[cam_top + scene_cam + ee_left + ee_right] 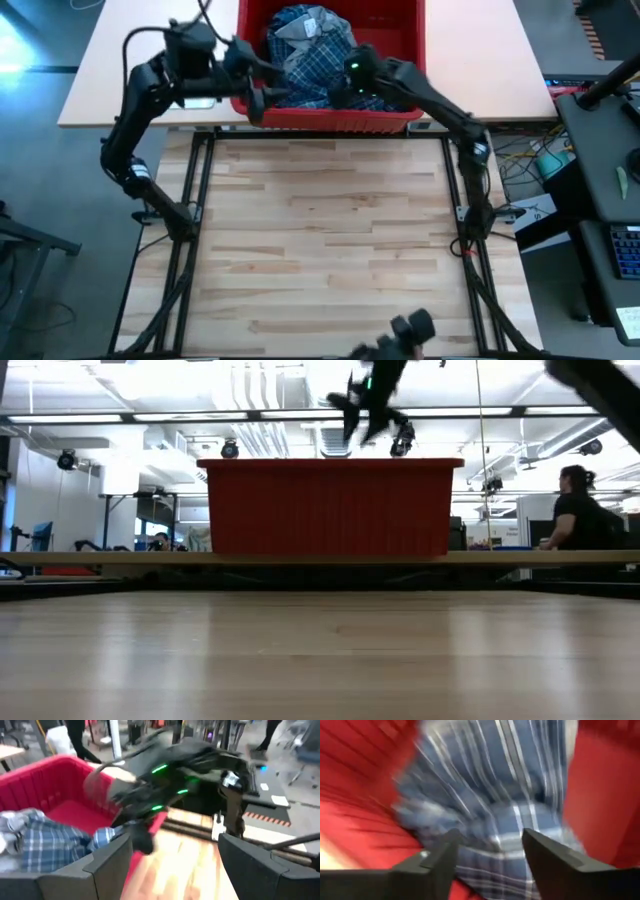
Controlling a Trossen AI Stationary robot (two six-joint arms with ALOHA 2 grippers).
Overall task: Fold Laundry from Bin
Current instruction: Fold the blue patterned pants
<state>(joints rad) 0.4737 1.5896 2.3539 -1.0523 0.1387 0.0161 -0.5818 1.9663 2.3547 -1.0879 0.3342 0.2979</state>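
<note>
A light wooden worktop (330, 250) carries nothing on its near planks. Beyond its far edge, a person (578, 508) in dark clothes sits at the right.

No lettering to read anywhere, nothing legible on the red bin (400, 30), none on the plaid shirt (310, 60) inside it, no label, brand, number or sign legible on the arms or in the room behind
</note>
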